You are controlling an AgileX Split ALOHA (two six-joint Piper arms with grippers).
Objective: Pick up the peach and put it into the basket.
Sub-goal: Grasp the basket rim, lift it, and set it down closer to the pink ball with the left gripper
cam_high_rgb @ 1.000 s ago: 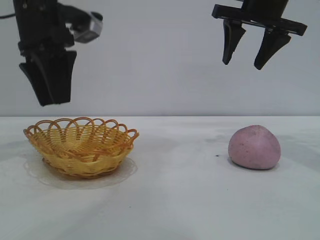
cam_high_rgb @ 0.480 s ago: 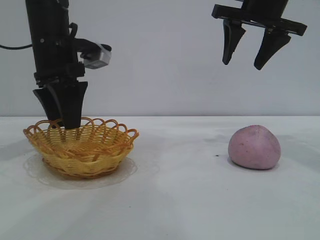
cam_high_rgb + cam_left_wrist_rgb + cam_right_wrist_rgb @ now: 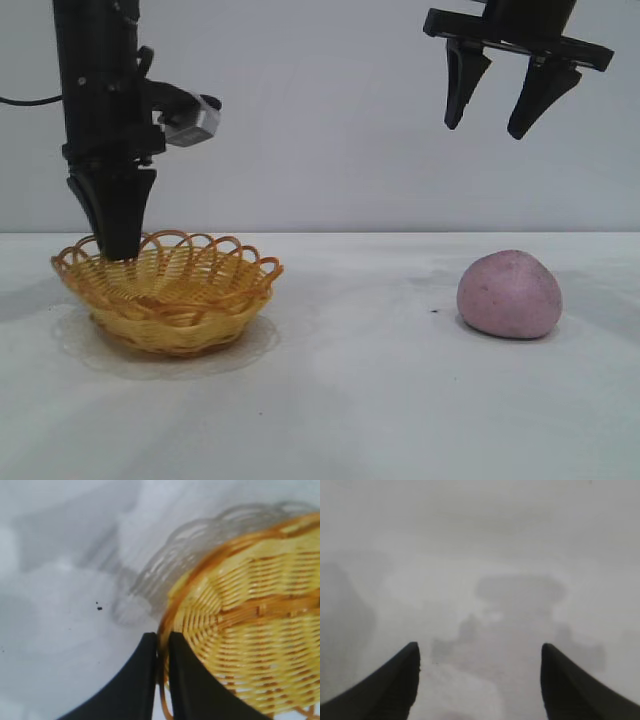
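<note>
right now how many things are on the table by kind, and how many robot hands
basket: 1
peach: 1
robot hands: 2 (left hand closed on the basket's rim, right hand open and raised above the peach)
total: 4

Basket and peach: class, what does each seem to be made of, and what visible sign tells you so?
The basket: woven wicker or cane, yellow with orange looped rim; interlaced strands show clearly in the left wrist view. The peach: probably a matte foam or clay-like model; dull pink-mauve, faint dark speckles, no shine.
</note>
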